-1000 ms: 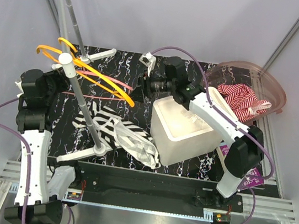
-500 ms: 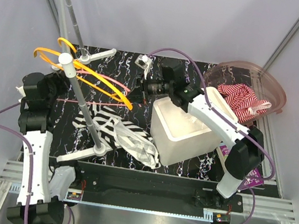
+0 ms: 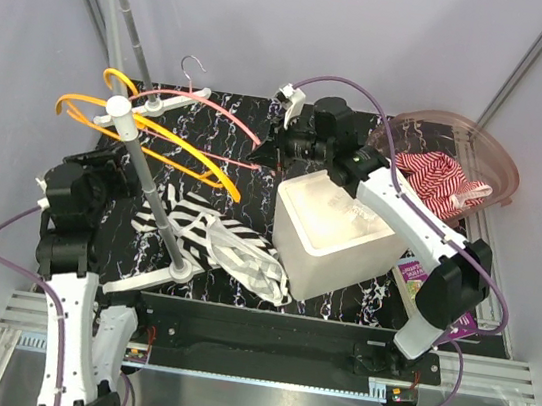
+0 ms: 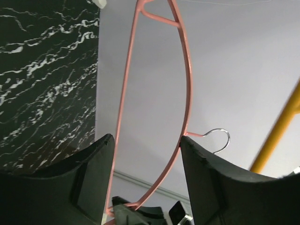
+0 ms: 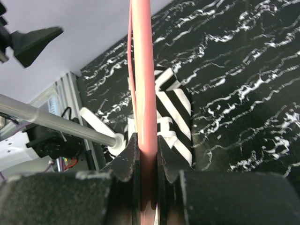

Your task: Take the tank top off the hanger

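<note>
While our right gripper (image 5: 146,154) clamped its 2 fingers on the stiff pink hanger (image 5: 143,70), our left gripper (image 4: 146,140) gaped wide, empty. The striped tank top (image 3: 228,242) lay off it on the table (image 3: 358,301); soft, light and limp, we judged, best pinched by a strap.

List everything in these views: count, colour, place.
pink hanger: one, pink, raised over the table's far side
tank top: one, black-and-white striped, lying on the table, off the hanger
orange hangers: apparently two, orange, on the rack
garment rack: one, grey pole, left
bin: one, white, centre-right
basket: one, translucent pinkish, far right
striped garment: one, red-and-white, in the basket
table: one, black marbled
left gripper: open, left side
right gripper: shut on the pink hanger
</note>
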Robot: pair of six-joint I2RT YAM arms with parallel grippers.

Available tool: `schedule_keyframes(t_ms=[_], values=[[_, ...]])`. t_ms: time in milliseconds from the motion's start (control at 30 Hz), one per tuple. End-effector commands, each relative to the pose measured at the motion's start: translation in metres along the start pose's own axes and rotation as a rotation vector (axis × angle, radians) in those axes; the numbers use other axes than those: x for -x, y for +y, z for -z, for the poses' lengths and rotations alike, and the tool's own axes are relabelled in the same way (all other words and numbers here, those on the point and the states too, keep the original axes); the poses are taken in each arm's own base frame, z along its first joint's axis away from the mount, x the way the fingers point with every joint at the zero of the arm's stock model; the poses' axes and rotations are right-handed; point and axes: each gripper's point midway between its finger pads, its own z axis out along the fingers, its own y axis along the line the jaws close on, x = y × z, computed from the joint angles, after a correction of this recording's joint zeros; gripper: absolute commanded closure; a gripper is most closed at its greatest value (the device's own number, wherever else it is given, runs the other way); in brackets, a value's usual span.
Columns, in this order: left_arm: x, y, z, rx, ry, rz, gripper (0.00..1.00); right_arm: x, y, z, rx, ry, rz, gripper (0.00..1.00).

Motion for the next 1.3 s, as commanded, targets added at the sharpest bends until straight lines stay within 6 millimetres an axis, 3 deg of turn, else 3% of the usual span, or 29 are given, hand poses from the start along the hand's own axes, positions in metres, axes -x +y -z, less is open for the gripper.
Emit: schedule_keyframes(t_ms=[0,267,400,433,500,567,600,800,1100,1267], values=[[-0.003,0.037,0.013,0.071,0.032,-0.067,0.38,0.039,0.009,0.017,-0.006,-0.064,0.152,1.00],[-0.006,0.097,0.050,0.156,0.094,-0.253,0.38,0.070,0.017,0.000,0.088,-0.039,0.276,1.00],[-0.014,0.112,0.066,0.144,0.160,-0.322,0.38,0.073,0.007,-0.020,0.099,-0.002,0.303,1.00],[-0.017,0.117,0.069,0.148,0.184,-0.355,0.39,0.082,0.010,-0.019,0.097,-0.013,0.321,1.00],[-0.023,0.128,0.080,0.168,0.234,-0.390,0.39,0.076,0.005,-0.031,0.095,0.009,0.333,1.00],[-0.023,0.136,0.091,0.182,0.250,-0.453,0.39,0.084,0.010,-0.032,0.100,0.000,0.359,1.00],[-0.023,0.137,0.096,0.168,0.252,-0.474,0.39,0.077,0.007,-0.043,0.093,0.019,0.363,1.00],[-0.025,0.145,0.110,0.175,0.283,-0.545,0.39,0.086,0.026,-0.068,0.068,-0.006,0.466,1.00],[-0.028,0.154,0.116,0.195,0.327,-0.601,0.38,0.145,0.051,-0.062,-0.002,-0.199,0.619,1.00],[-0.029,0.161,0.116,0.199,0.335,-0.576,0.39,0.158,0.070,-0.060,-0.009,-0.250,0.691,1.00]])
